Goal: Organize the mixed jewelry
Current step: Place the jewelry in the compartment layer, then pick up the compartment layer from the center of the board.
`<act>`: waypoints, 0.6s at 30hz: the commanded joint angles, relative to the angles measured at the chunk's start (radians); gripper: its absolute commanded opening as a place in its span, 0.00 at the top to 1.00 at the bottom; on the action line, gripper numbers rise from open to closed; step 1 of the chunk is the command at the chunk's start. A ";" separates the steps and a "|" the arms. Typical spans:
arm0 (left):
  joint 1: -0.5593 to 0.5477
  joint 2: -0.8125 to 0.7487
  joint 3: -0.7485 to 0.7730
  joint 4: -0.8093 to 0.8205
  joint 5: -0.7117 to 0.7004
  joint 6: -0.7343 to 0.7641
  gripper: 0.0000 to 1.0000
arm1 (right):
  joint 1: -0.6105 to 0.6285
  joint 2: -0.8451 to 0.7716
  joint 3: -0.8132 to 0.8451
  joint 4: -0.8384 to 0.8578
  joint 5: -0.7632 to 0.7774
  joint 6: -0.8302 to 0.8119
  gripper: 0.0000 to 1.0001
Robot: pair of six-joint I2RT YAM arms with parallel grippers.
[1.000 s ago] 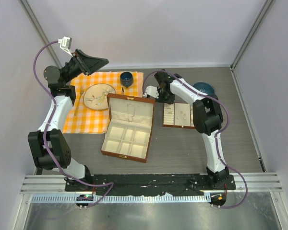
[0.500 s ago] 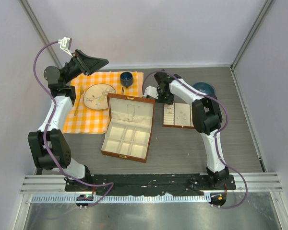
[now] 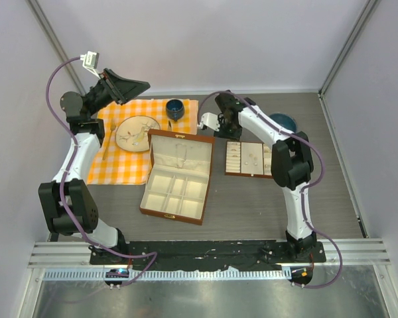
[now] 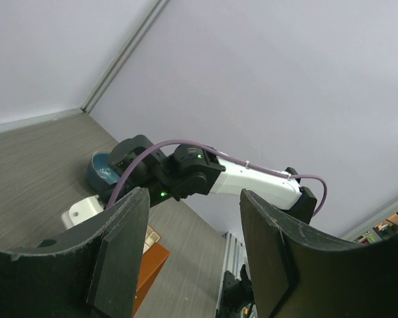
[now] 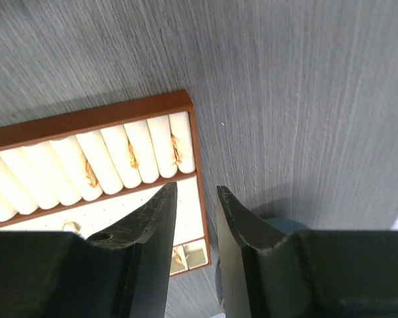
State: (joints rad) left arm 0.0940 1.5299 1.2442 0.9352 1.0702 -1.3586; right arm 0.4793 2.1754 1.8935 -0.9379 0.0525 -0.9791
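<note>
The plate sat off to the left, way closer to our left gripper (image 4: 192, 199), which hung high above it, jaws apart and empty. Our right gripper (image 5: 197, 189), slightly parted around nothing, hovered by the ring tray (image 5: 86, 119), which had three rings (image 5: 131, 157) slotted in.

Three copper rings (image 5: 132, 157), slotted between white rolls (image 5: 110, 156)

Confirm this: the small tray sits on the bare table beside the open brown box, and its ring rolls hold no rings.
Not quite. The small tray sits on the bare table beside the open brown box, but its ring rolls hold three copper-coloured rings, seen in the right wrist view.
</note>
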 commanded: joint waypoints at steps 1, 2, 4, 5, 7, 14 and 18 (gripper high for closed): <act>0.009 -0.042 0.008 0.056 -0.003 -0.011 0.39 | -0.007 -0.120 0.041 -0.025 -0.017 0.048 0.64; 0.009 -0.040 0.009 0.054 -0.001 -0.014 0.39 | -0.011 -0.127 0.030 -0.024 -0.017 0.062 0.64; 0.009 -0.034 0.012 0.056 -0.003 -0.019 0.39 | -0.025 -0.155 0.018 -0.029 -0.025 0.104 0.64; 0.009 -0.031 0.012 0.056 -0.001 -0.020 0.39 | -0.045 -0.185 -0.002 -0.029 -0.032 0.121 0.64; 0.009 -0.017 0.015 0.056 0.005 -0.025 0.39 | -0.067 -0.221 -0.026 -0.030 -0.034 0.178 0.62; 0.010 0.035 0.054 -0.014 0.036 0.045 0.39 | -0.179 -0.423 -0.250 -0.012 -0.037 0.354 0.61; 0.009 0.016 0.072 -0.272 0.014 0.271 0.39 | -0.215 -0.548 -0.408 0.051 -0.028 0.466 0.53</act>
State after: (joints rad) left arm 0.0944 1.5604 1.2606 0.8829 1.0882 -1.3186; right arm 0.2737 1.7344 1.6035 -0.9424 0.0280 -0.6731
